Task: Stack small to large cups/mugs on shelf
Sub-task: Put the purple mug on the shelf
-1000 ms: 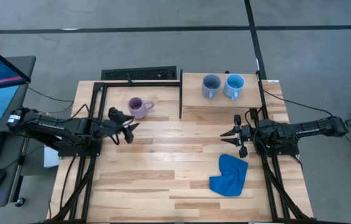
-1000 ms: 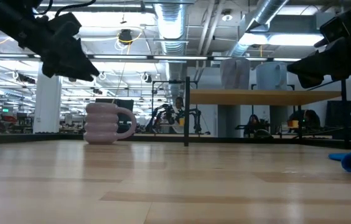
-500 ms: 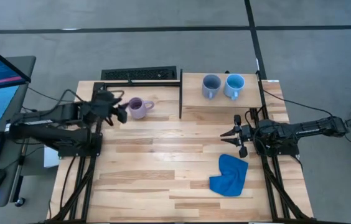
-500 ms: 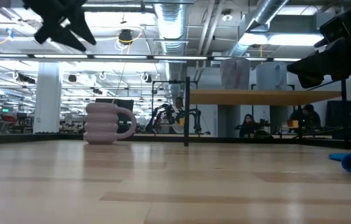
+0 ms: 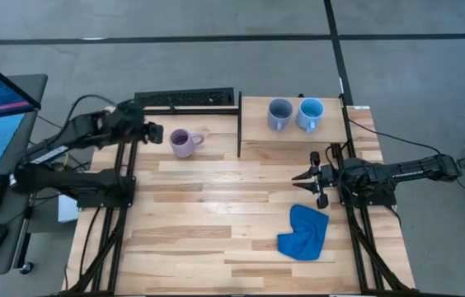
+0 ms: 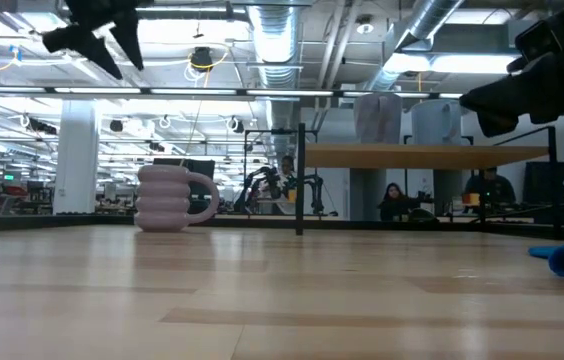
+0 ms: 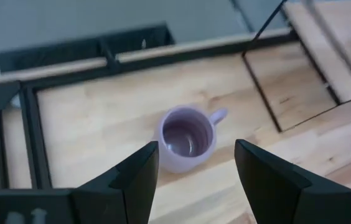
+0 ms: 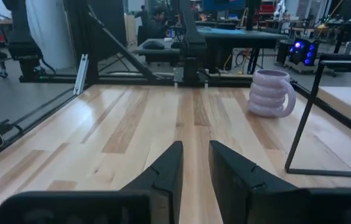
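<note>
The table [image 5: 216, 206] is of pale wood planks with a smooth, slightly shiny finish. The shelf [image 5: 290, 136] is plain pale wood, with thin black metal bars. The lilac mug [image 7: 187, 137] looks ceramic, ribbed and matt. The blue cloth [image 5: 304, 233] is soft and wrinkled.

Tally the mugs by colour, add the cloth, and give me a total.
Lilac purple mug: 1, on the tabletop
Slate grey-blue mug: 1, on the shelf
Light sky blue mug: 1, on the shelf
Blue cloth: 1
Total: 4 things, 3 of them mugs
</note>
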Motion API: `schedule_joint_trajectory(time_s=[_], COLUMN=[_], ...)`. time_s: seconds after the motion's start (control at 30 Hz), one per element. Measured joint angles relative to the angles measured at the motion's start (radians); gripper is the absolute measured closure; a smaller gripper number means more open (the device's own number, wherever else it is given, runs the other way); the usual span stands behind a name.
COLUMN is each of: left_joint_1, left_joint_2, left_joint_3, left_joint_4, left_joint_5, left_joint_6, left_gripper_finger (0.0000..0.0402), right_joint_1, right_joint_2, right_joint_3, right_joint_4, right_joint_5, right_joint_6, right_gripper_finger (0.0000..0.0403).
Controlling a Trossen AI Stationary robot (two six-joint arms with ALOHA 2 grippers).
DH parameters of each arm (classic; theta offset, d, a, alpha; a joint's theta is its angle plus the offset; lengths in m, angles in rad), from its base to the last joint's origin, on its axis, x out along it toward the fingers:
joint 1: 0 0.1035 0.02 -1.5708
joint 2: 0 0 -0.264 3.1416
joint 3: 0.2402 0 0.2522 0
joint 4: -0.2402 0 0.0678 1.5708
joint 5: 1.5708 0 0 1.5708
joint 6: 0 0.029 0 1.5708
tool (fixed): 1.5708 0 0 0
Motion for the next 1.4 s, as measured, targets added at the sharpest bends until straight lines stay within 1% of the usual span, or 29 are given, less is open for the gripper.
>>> schedule_joint_trajectory(time_s=[0.1,0.23,0.37,0.53,0.77,1.03,1.33,1.4], left_joint_1=[0.061,0.107,0.125,0.126,0.156,0.196,0.200,0.200], left_joint_2=[0.084,0.194,0.307,0.445,0.598,0.686,0.704,0.704], left_joint_3=[0.030,0.037,0.037,0.037,0.037,0.037,0.037,0.037], left_joint_4=[-0.021,-0.039,-0.063,-0.058,-0.059,-0.040,0.044,0.045], left_joint_5=[0.055,0.055,0.062,0.106,0.097,0.099,0.115,0.114], left_joint_6=[0.005,0.032,0.044,0.041,0.042,0.068,0.097,0.130], left_gripper_finger=[0.0199,0.0199,0.0199,0.0199,0.0199,0.0199,0.0199,0.0199], right_joint_1=[0.000,0.000,0.000,0.000,0.000,0.000,0.000,0.000], right_joint_2=[0.000,0.000,0.000,0.000,0.000,0.000,0.000,0.000], right_joint_3=[0.000,0.000,0.000,0.000,0.000,0.000,0.000,0.000], right_joint_4=[0.006,0.007,0.008,0.007,0.008,0.007,0.007,0.007], right_joint_5=[0.000,0.000,0.000,0.000,0.000,-0.002,-0.002,-0.002], right_joint_6=[0.013,0.017,0.037,0.037,0.038,0.039,0.039,0.039], right_gripper_finger=[0.0304,0.0304,0.0304,0.0304,0.0304,0.0304,0.0304,0.0304])
